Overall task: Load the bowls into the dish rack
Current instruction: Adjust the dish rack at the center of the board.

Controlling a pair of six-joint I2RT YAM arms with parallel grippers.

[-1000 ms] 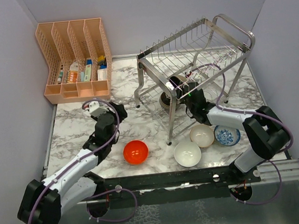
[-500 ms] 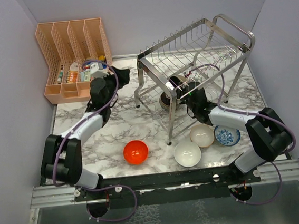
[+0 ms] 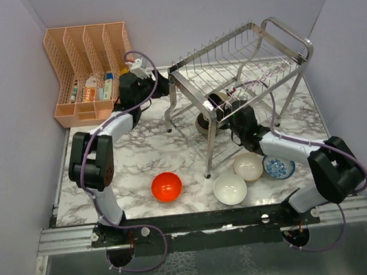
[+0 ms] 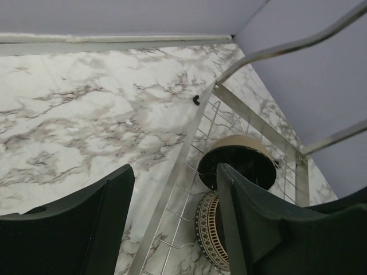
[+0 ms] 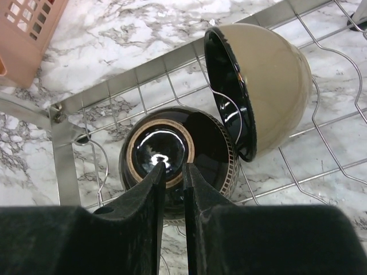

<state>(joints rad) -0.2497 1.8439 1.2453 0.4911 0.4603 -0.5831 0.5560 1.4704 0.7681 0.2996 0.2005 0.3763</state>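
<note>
- We find 2 bowls in the lower tier of the steel dish rack, at the upper right of the overhead view. A black bowl with a patterned band lies bottom-up, and a beige bowl with a black inside stands on edge just beside it.
- 4 more bowls sit on the marble table in the lower middle. A red-orange bowl is alone on the left. A white bowl, a beige-pink bowl and a blue-patterned bowl cluster near the rack's front leg.
- The right gripper reaches into the lower tier. Its fingers are almost together, with the tips at the black bowl's foot ring, and we cannot tell whether they pinch it.
- The left gripper hovers at the rack's left end, its fingers wide apart with nothing between them.
- A peach organiser stands at the upper left.
</note>
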